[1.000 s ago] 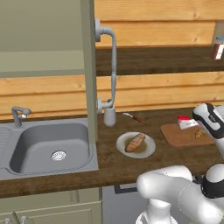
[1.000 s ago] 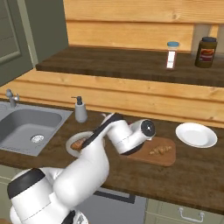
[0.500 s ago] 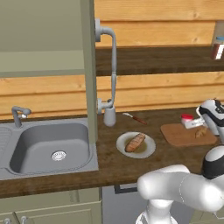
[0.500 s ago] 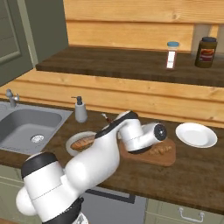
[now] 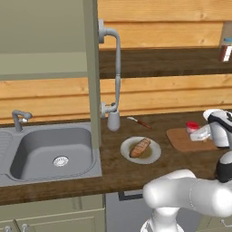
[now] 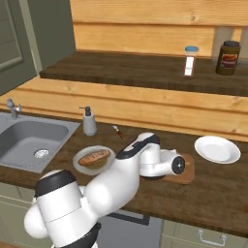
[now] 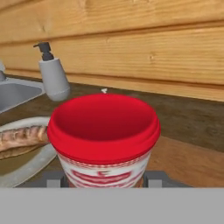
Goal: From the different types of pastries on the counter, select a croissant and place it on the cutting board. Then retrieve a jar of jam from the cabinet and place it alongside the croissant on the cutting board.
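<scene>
The jar of jam (image 7: 103, 131), red with a pale patterned band, stands close up between my two grey fingertips (image 7: 54, 179). My gripper (image 7: 105, 180) is shut on the jar's base. In the left base view the jar of jam (image 5: 192, 126) sits at the far left corner of the cutting board (image 5: 181, 141), with my gripper (image 5: 200, 133) beside it. My white arm covers most of the cutting board (image 6: 188, 170), and the croissant is hidden. The cabinet (image 5: 43, 38) hangs open at upper left above the dark counter (image 5: 118, 170).
A white plate (image 5: 152, 156) with a long brown pastry (image 5: 140, 147) lies left of the board. A soap dispenser (image 6: 89, 122), a knife (image 5: 138, 121) and the sink (image 5: 50, 152) are further left. An empty white plate (image 6: 217, 148) sits right. A blue-capped bottle (image 6: 190, 60) and dark jar (image 6: 228, 57) stand on the shelf.
My hand has moved right with the jar and come down lower over the cutting board. The plate and pastry have stayed put.
</scene>
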